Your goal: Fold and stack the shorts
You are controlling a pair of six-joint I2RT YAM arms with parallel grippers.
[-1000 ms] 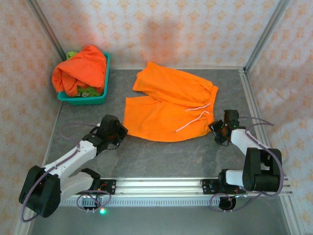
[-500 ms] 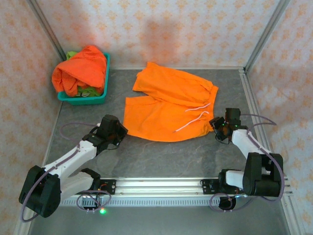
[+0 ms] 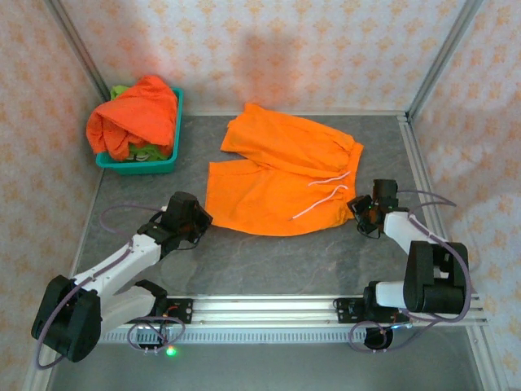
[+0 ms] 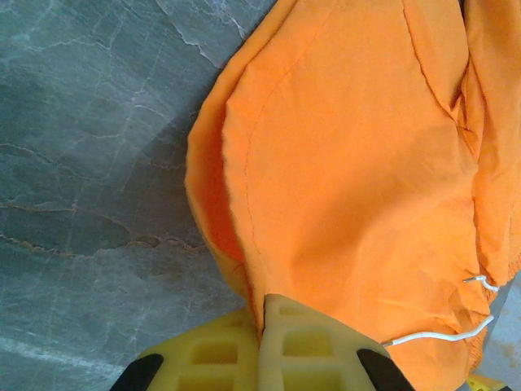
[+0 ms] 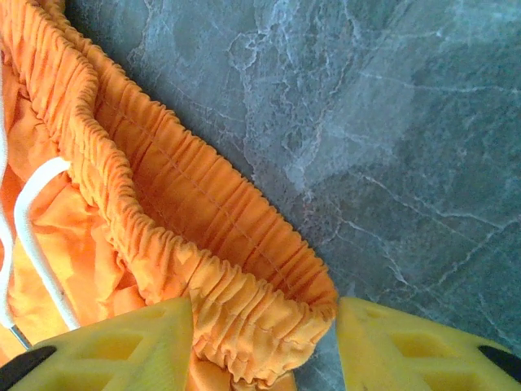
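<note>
Left gripper (image 4: 264, 314) pinches the shorts' (image 3: 277, 175) leg hem (image 4: 230, 187). Right gripper (image 5: 262, 316), half-open, straddles their waistband (image 5: 171, 212) corner. Seat both elastic layers deep before closing.

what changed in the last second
The right gripper edged forward to the waistband corner of the spread orange shorts, and its open jaws now straddle it. The left gripper stayed shut on the leg hem. The basket and its pile are unmoved.
</note>
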